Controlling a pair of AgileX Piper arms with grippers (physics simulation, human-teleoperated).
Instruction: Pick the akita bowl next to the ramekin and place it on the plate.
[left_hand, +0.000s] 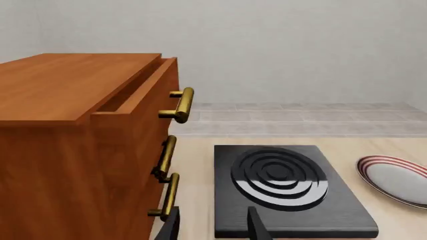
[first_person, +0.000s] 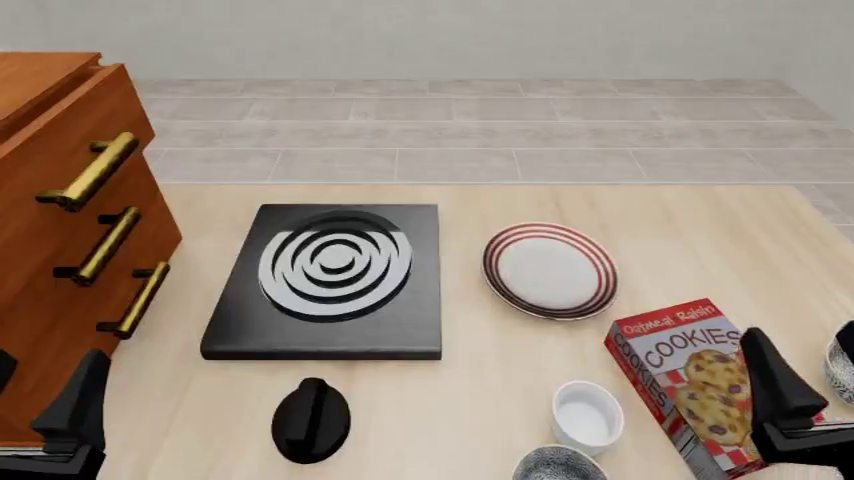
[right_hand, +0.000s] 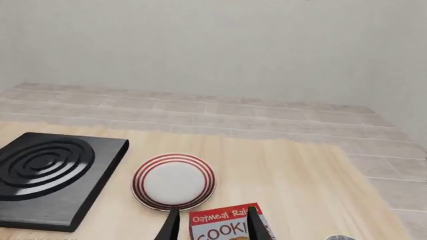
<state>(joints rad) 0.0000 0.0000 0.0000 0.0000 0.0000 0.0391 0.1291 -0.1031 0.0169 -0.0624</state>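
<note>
the akita bowl (first_person: 558, 464) sits at the near edge of the table (first_person: 694, 240) in the front view, cut off by the picture's lower border, with only its speckled grey inside and pale rim showing; it lies just beside the ramekin (first_person: 587, 414), on that cup's near side and a little to the left. the ramekin, plain white, stands just left of a red cookie box (first_person: 687, 385). the plate (first_person: 549, 270), white with red-brown stripes round its rim, lies farther back near the middle of the table, well apart from the bowl, with nothing on it. to the plate's left is a black square stove (first_person: 328, 281) with white rings, and a black knob-like thing (first_person: 311, 419) rests on the table nearer than the stove. a brown wooden drawer cabinet (first_person: 60, 230) with brass handles stands at the left, its top drawer slightly open in the left wrist view. a second speckled bowl (first_person: 842, 368) shows partly at the right edge. the left hand (left_hand: 213, 227) hangs short of the stove and to its left, fingers apart and holding nothing. the right hand (right_hand: 211, 225) hangs over the cookie box with the plate ahead of it, fingers likewise apart and empty.
</note>
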